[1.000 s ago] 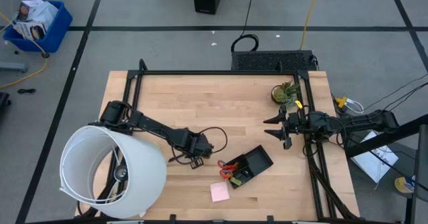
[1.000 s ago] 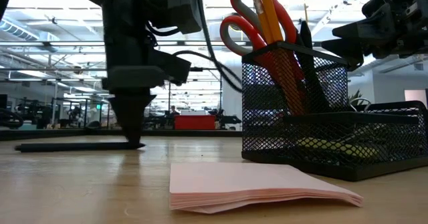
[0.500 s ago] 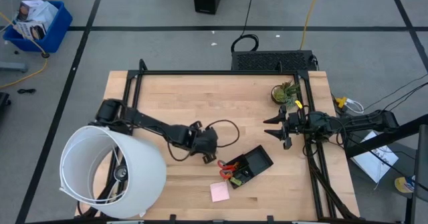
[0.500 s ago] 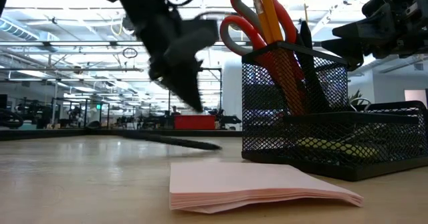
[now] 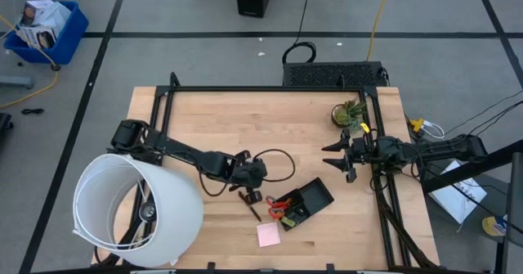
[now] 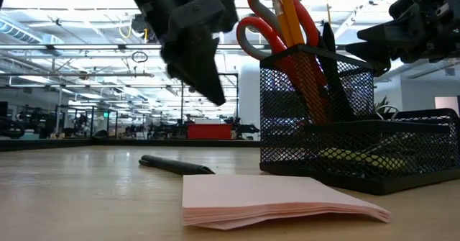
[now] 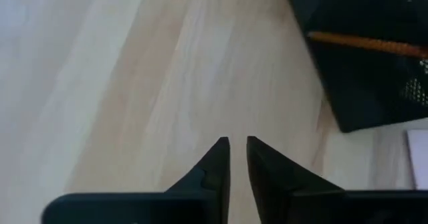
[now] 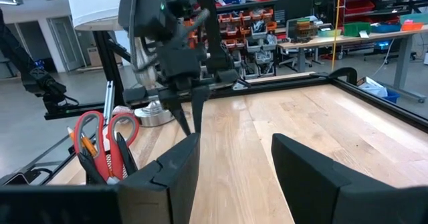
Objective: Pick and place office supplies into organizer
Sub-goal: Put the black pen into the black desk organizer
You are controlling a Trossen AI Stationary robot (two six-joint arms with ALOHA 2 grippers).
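Just below the left pincer, whose tips stand slightly parted and empty, a slim black pen lies flat on the wooden desk, long axis slanting toward the black mesh organizer; the right pincer waits open, well apart.

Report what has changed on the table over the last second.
The left gripper rose from the table and swung toward the organizer. The black pen it carried slipped free and lies beside the organizer. Right gripper, pink pad, scissors unchanged.
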